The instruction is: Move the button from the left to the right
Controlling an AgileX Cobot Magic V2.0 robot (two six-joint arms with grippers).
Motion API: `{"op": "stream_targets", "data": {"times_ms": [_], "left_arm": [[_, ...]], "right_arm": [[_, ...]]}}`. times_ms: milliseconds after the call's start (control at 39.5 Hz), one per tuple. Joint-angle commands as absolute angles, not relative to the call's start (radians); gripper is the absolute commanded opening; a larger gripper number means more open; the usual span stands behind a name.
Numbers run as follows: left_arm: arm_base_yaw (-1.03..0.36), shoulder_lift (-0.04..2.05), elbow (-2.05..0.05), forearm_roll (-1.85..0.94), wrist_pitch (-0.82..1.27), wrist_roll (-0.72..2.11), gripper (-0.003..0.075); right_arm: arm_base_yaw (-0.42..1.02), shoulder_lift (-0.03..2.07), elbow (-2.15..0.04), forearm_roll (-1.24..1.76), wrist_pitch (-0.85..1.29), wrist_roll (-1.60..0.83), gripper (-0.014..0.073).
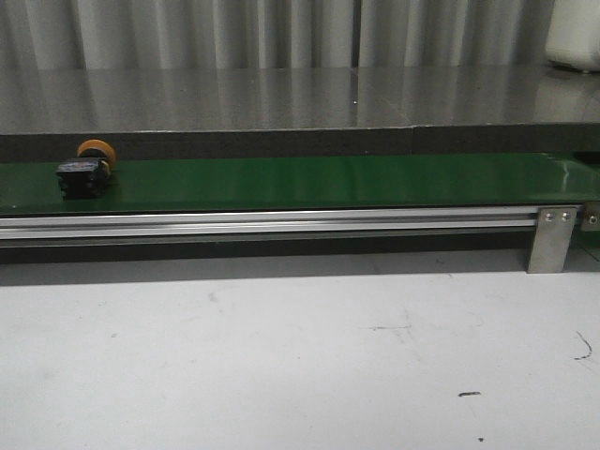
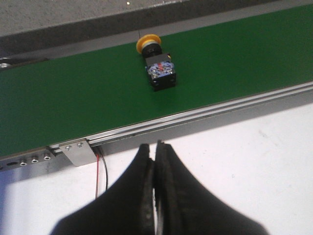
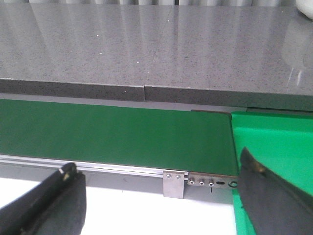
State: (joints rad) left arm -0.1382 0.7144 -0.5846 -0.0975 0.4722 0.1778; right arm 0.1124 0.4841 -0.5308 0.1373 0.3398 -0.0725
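Button point(image 1: 86, 171) sits at the far left end of the green conveyor belt point(image 1: 328, 182), lying on its side: black boxy body toward the near edge, rounded orange cap toward the far edge. Nothing touches it. Left wrist view shows the same: button point(image 2: 157, 65) tipped over on the belt point(image 2: 73, 103), cap pointing at the far side, body end facing the camera with small blue and red marks on it. Could be a label or terminals; too small to read. No legible writing or brand anywhere in the three views.

Left gripper point(image 2: 155, 149) hovers over the white table point(image 2: 254, 156), on the near side of the aluminium rail point(image 2: 205, 111), apart from the button. Its black fingers point(image 2: 142, 191) are pressed together, tips touching, nothing between them. Red and black wires point(image 2: 100, 169) run down beside a metal bracket point(image 2: 78, 152) bolted to the rail.

Right gripper point(image 3: 156, 186) is spread wide, one finger point(image 3: 49, 205) at each side of its wrist view, nothing held. It looks at the right end of the belt point(image 3: 112, 134), bare there, with a brighter green plate point(image 3: 274, 142) just past the belt end. Bracket point(image 3: 173, 183) and a row of screws sit on the rail below.

Front view: rail point(image 1: 272, 223) runs along the near edge of the belt, bracket point(image 1: 551, 238) at right, grey speckled countertop point(image 1: 300, 98) behind, a white rounded object point(image 1: 574, 33) at far right, scuffed white table point(image 1: 300, 366) in front. Neither arm shows in the front view.
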Motion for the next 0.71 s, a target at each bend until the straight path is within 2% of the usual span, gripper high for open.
{"op": "stream_targets", "data": {"times_ms": [0,355,684], "left_arm": [[-0.147,0.550,-0.508,-0.121,0.320,0.171,-0.0021],[-0.147,0.084,-0.340,-0.131,0.274,0.171,-0.0021],[-0.147,0.018,-0.340,-0.131,0.274,0.171,-0.0021]], "right_arm": [[0.111,0.496,-0.569,0.142,0.258,-0.077,0.0644],[0.111,0.496,-0.569,0.142,0.258,-0.077,0.0644],[0.111,0.496,-0.569,0.142,0.258,-0.077,0.0644]]}}
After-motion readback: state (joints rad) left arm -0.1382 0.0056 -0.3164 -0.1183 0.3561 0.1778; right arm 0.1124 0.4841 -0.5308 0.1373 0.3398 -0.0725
